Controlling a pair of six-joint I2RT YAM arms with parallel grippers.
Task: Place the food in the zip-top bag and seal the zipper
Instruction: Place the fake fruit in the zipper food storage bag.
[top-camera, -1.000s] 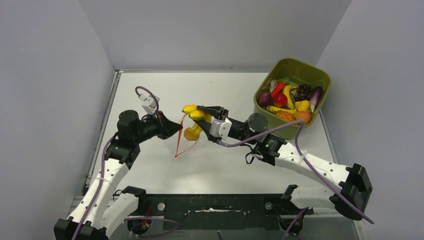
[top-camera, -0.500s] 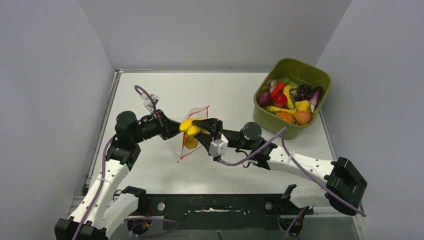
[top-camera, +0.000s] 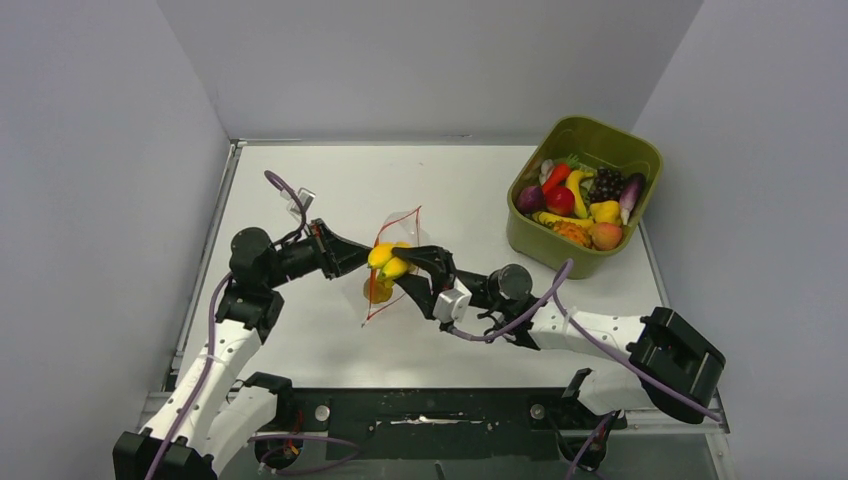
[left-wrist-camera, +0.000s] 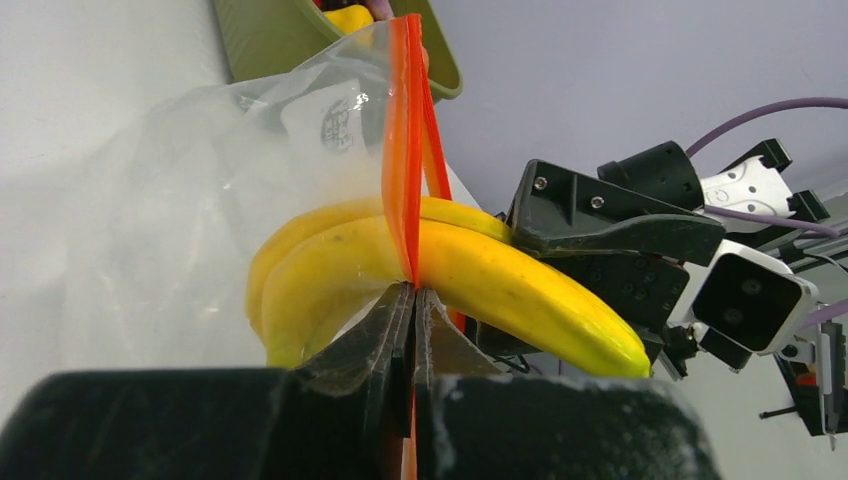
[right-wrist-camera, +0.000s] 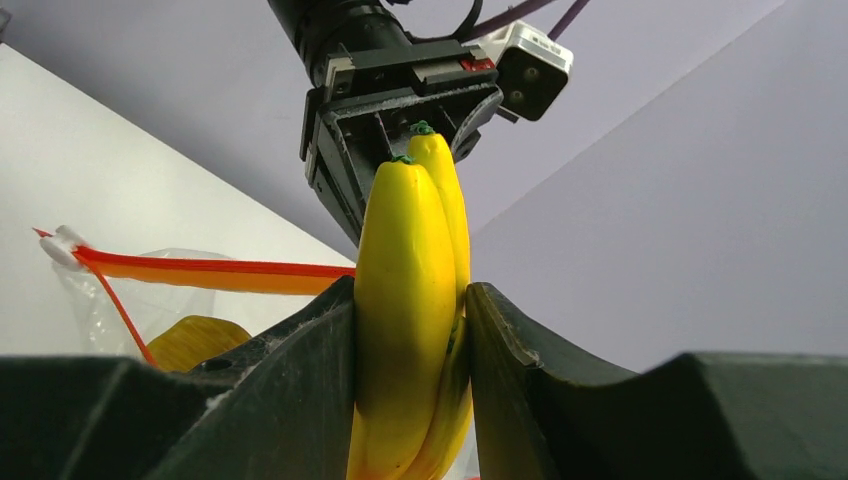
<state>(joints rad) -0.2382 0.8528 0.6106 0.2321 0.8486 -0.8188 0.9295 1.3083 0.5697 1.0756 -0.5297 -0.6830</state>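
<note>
1. Since a second ago my right gripper (top-camera: 404, 266) has moved down and drawn nearer the arm bases, bringing the bananas (top-camera: 388, 262) from beside the bag to its mouth; its jaws stand partly open and clamp the two yellow fruits by their sides, the green stem tips pointing away from the wrist.
2. My left gripper (top-camera: 364, 258) has shifted only slightly; its jaws are fully closed, pinching the orange-red zipper (left-wrist-camera: 404, 150) between the fingertips and holding the bag up off the table (top-camera: 450, 190).
3. Between the two grippers hangs the zip-top bag (left-wrist-camera: 180, 200); its mouth now gapes where earlier it hung edge-on; from the left wrist view I see the bananas crossing the zipper line, their far ends showing through the clear film.
4. The bananas' joined lower end sits low inside the bag.
5. Well apart, at the far right corner of the table, stands the olive-green bin (top-camera: 600, 128); the remaining food (top-camera: 580, 200) lies heaped in it.
</note>
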